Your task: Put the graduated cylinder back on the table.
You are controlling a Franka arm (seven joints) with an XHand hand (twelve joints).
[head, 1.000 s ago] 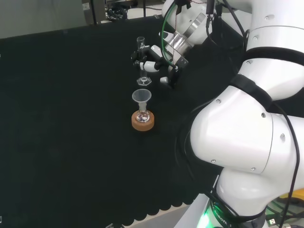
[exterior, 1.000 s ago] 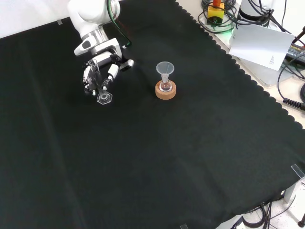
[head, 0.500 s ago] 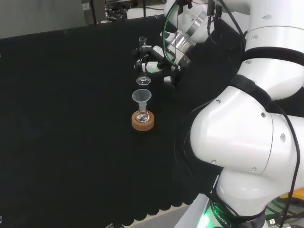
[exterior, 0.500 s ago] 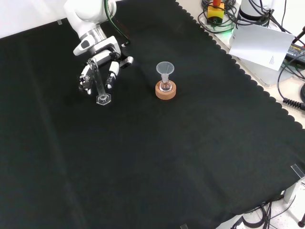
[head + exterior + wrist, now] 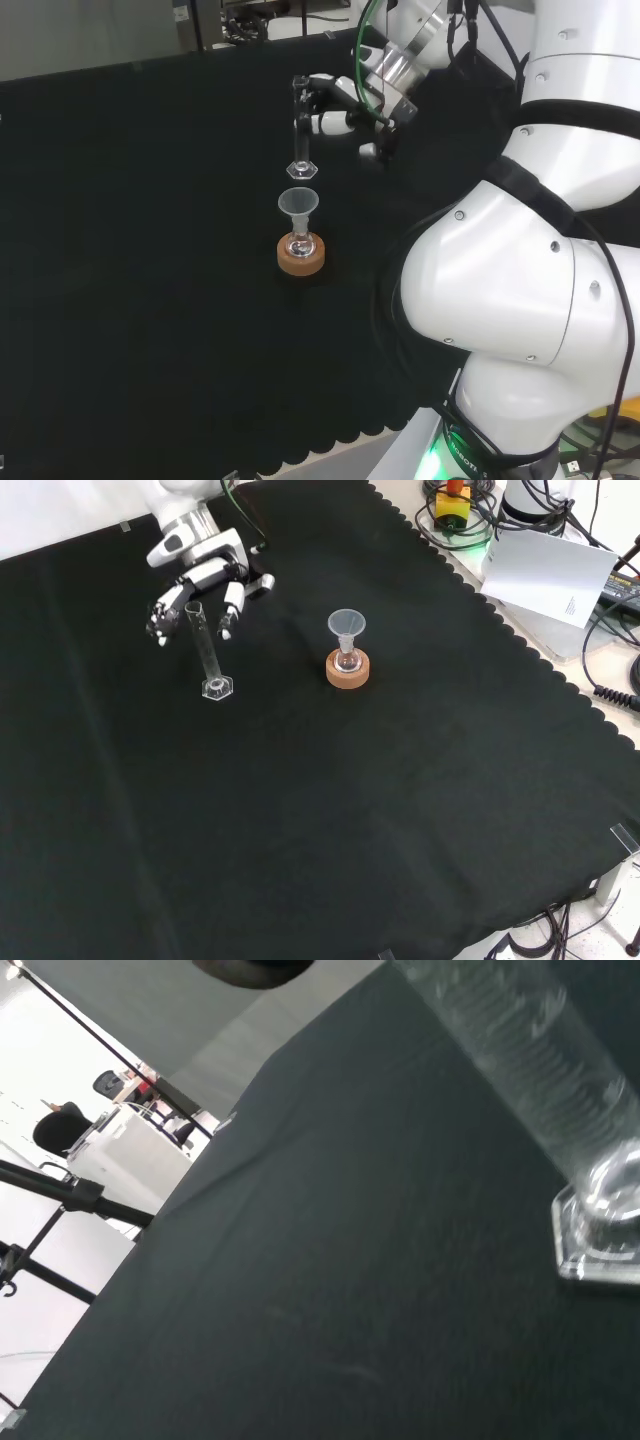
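Robot hand point(image 5: 203, 578) lifted off the graduated cylinder point(image 5: 207, 650), fingers now spread and relaxed; cylinder stood upright alone on the desk point(image 5: 400, 810), released.

Lighting was even and bright from overhead. The matte black cloth point(image 5: 400, 810) absorbed light and showed almost no shadows. The clear glass graduated cylinder point(image 5: 540, 1070) appeared blurred in wrist view, with small glints on its hexagonal base.
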